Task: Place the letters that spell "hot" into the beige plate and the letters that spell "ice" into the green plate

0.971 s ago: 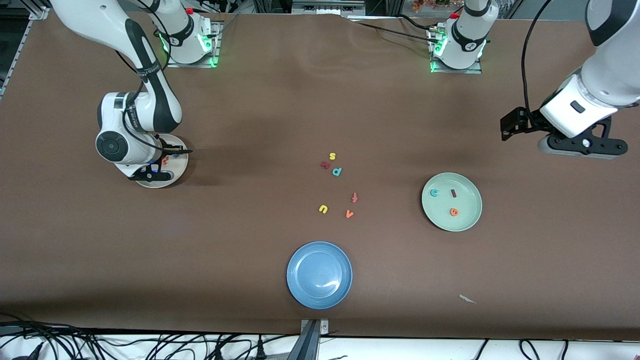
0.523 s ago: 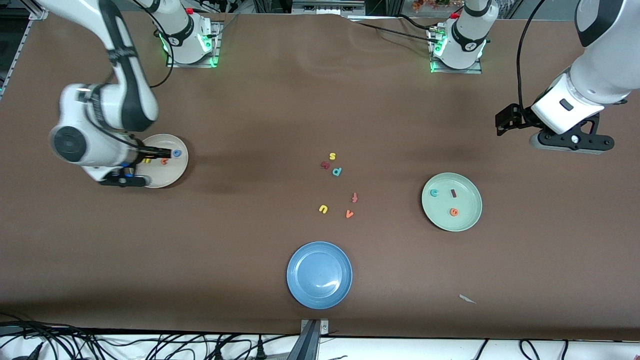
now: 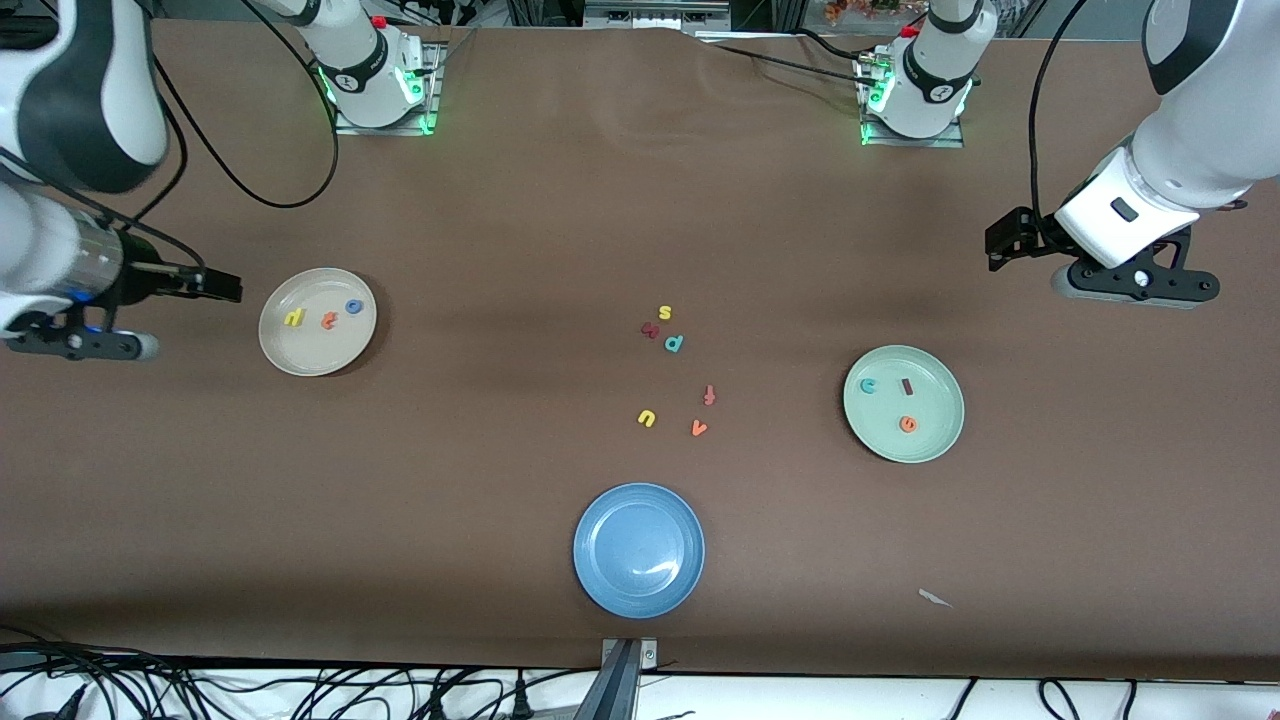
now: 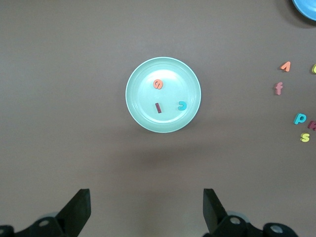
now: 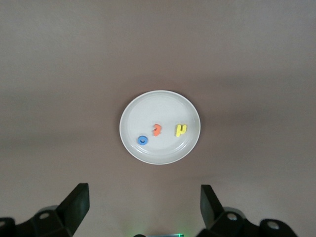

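Plainly, the beige plate (image 3: 317,321) sat toward the right arm's end of the table with all three letters on it: the yellow h (image 3: 294,317) at about nine o'clock, the orange t (image 3: 329,320) near the middle and the blue o (image 3: 353,307) at about two o'clock, none of them touching. The green plate (image 3: 903,403) lay toward the left arm's end, holding the teal c (image 3: 868,385) at ten o'clock, the dark red i (image 3: 908,385) at twelve and the orange e (image 3: 907,424) at six.

Between the two plates a loose scatter of letters lay on the brown table (image 3: 480,250): a yellow s (image 3: 665,312), a dark red letter (image 3: 650,329) and a teal p (image 3: 674,343) close together, then an orange f (image 3: 709,394), a yellow u (image 3: 646,418) and an orange v (image 3: 699,428) nearer the front camera. Nearer still sat the blue plate (image 3: 638,550).

The right gripper (image 5: 143,207) hung in the air over bare table beside the beige plate, jaws spread wide and holding nothing. The left gripper (image 4: 147,210) hung over bare table near the green plate, jaws likewise spread and empty.
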Motion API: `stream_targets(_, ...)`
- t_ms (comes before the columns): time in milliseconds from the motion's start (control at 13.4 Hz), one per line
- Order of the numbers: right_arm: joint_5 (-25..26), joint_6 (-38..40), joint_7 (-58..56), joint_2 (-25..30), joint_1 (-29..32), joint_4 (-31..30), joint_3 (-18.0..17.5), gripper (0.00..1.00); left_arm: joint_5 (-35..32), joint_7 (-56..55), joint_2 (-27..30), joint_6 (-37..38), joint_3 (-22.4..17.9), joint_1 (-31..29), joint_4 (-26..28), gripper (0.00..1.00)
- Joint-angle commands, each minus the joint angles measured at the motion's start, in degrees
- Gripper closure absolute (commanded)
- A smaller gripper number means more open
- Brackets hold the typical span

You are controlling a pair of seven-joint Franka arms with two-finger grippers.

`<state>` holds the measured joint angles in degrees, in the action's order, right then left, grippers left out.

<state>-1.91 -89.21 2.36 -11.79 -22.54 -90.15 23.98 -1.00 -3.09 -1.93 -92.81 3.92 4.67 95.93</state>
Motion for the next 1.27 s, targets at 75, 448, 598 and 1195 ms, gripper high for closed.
stream_targets(75,0.1,1.1,-0.3,1.9,0.0,0.6,-0.1,0.01,0.9,0.5,0.9,-0.2,0.1,-0.3,0.7,0.00)
stream_targets(448,1.1,0.6,-0.4,1.9,-0.3,0.5,-0.1,0.00,0.8,0.4,0.6,-0.3,0.1,-0.1,0.5,0.00)
stream_targets(598,0.5,0.2,-0.3,1.9,-0.4,0.5,-0.3,0.00,0.8,0.4,0.6,-0.3,0.2,-0.1,0.5,0.00)
stream_targets(1195,4.2,-2.8,2.4,2.4,23.4,0.5,-25.5,0.01,0.8,0.2,0.6,-0.3,0.2,0.3,0.2,0.00)
